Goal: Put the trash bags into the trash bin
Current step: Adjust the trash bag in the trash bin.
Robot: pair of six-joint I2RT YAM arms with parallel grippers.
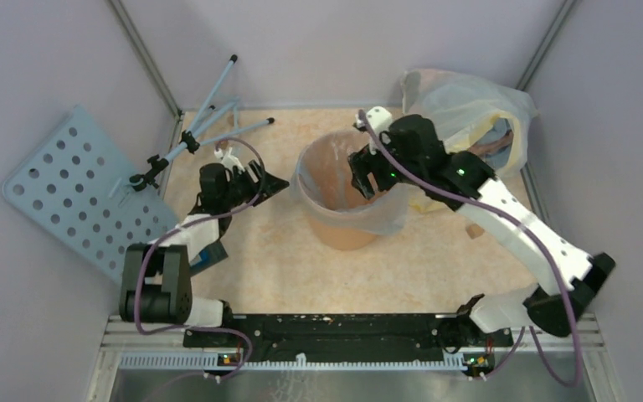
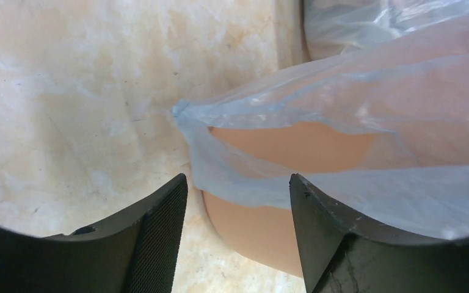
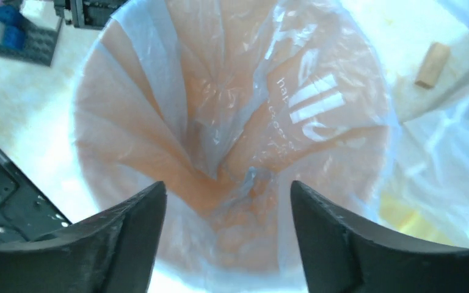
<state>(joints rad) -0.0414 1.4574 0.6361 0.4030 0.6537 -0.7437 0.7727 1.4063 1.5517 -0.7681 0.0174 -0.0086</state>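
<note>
The orange trash bin [image 1: 343, 230] stands upright mid-table. A thin grey-bluish trash bag [image 1: 395, 209] lines its inside and folds over the rim. In the right wrist view the bag [image 3: 220, 91] with pale lettering runs down into the bin [image 3: 91, 146]. My right gripper [image 1: 362, 180] hangs open and empty above the bin's mouth, also seen in its own wrist view [image 3: 228, 189]. My left gripper [image 1: 278, 182] is open and empty, just left of the bin. In the left wrist view, the gripper [image 2: 238, 183] faces the bag's hanging edge [image 2: 232, 177] and the bin's wall [image 2: 262, 229].
A big clear bag with yellow edges [image 1: 469, 109] lies behind and right of the bin. A small wooden block [image 1: 475, 229] lies right of the bin. A blue perforated panel [image 1: 75, 184] and a light-blue tripod [image 1: 209, 117] stand at the left. A blue object [image 1: 209, 255] lies beside the left arm.
</note>
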